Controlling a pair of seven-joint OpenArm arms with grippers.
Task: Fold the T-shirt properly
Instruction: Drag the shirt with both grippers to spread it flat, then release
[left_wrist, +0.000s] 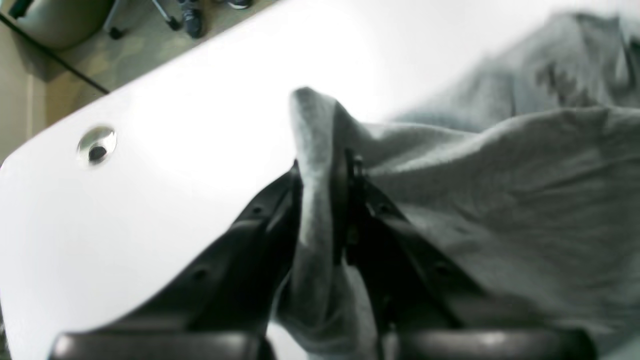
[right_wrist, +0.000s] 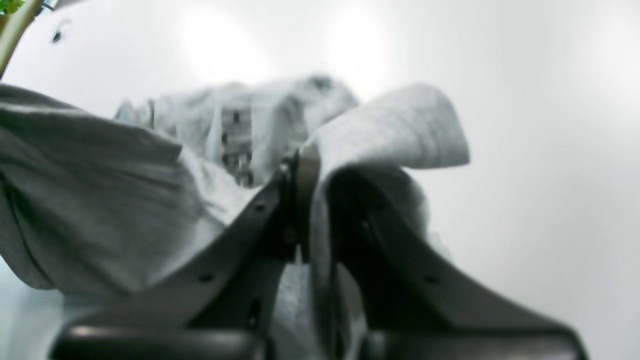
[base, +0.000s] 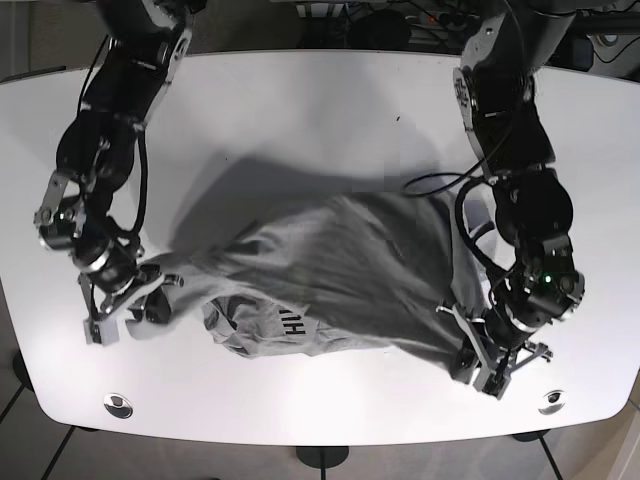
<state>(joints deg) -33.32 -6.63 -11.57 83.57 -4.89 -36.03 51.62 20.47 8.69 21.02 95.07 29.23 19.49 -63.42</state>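
Jaws on both arms are pinched nearly together, each with a fold of grey cloth caught between the fingers. On the left gripper (left_wrist: 324, 200) the wrist view shows a ridge of fabric standing up between the two dark fingers, with only that layer of cloth parting them; the right gripper (right_wrist: 312, 200) clamps a corner in the same way, a flap of it curling over the upper finger. The T-shirt (base: 340, 275) is held up above the middle of the white bench (base: 300, 110), stretched between the two holds: the right gripper (base: 135, 300) has its corner near the bench's front edge on the base view's left, the left gripper (base: 480, 350) has its part near the front edge on that view's right. Dark lettering shows on a rumpled part lying near the front edge. As for risks, each hold looks thin, a narrow bite of soft knit, so a pull that runs the arms apart could, I judge, draw the cloth out of one pair of jaws and drop that side in a heap. Uneven lifting would likely skew the fold line, and because the body is already creased and doubled over itself, laying it down without first tensioning it would probably trap those wrinkles. Both holds sit close to the bench's front edge, so slack cloth might slide off.
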